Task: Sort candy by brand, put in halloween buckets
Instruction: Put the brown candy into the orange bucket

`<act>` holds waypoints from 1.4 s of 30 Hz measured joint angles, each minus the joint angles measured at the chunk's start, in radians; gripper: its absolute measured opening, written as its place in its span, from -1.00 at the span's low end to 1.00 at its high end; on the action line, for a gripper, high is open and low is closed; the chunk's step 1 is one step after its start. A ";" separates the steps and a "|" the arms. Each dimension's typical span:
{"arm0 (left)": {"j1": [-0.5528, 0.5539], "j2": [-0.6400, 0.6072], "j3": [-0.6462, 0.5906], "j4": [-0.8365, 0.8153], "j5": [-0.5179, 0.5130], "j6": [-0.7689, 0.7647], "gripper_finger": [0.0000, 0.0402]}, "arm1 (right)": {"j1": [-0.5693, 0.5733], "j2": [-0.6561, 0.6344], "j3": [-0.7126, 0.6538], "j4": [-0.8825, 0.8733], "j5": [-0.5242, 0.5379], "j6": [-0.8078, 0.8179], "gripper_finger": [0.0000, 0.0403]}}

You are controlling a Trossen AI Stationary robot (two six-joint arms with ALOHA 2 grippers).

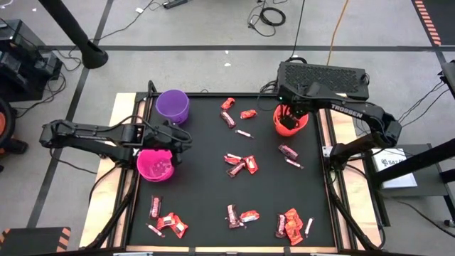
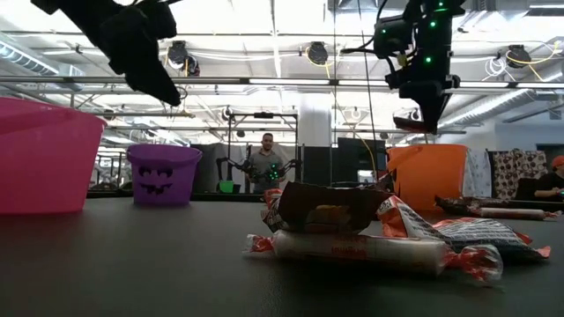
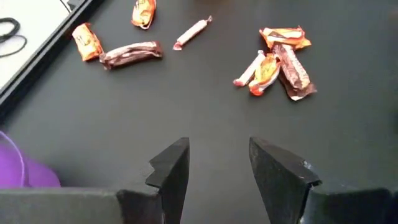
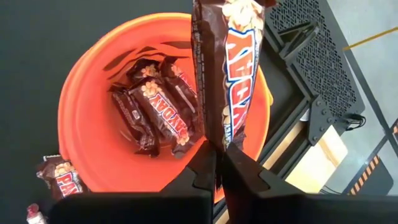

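My right gripper [image 4: 219,163] is pinched shut on the end of a brown PayDay bar [image 4: 229,68], which hangs over the orange bucket [image 4: 81,93] at the far right of the black mat. Its glossy wrapper runs off the edge of my right wrist view, so I cannot see the far end of it. Down in the round plastic pail lie several more of the same brown bars [image 4: 155,109], overlapping; I cannot count them surely. One more brown bar [image 4: 61,177] lies on the mat just outside the pail's wall.

My left gripper [image 3: 217,168] hovers with its fingers spread and nothing between them, above the bare mat beside the magenta bucket [image 1: 155,165] at the mat's left edge. From overhead my arm covers part of that pail, and I cannot make out what is in it. The purple bucket [image 1: 173,105] stands farther back; only a sliver of it shows at the corner of my left wrist view.

Loose candy [image 1: 242,166] is scattered over the mat [image 1: 213,192]: shiny orange-red packets, dark bars with crimped ends, thin pale sticks twisted at the tips. At table height a heap of wrappers [image 2: 370,233] blocks the foot of the orange pail. A person [image 2: 267,158] stands in the room beyond.
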 joint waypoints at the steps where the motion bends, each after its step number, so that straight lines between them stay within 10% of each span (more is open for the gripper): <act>1: 0.000 0.001 -0.007 0.012 0.000 0.001 -0.12 | -0.002 0.000 0.000 0.000 0.000 -0.004 -0.92; 28: 0.000 0.001 -0.049 0.041 -0.001 0.001 -0.12 | -0.046 0.000 0.000 0.030 0.059 -0.033 -0.84; 42: 0.000 0.001 -0.049 0.041 -0.003 0.001 -0.12 | -0.046 0.000 0.000 0.033 0.114 -0.016 -0.31</act>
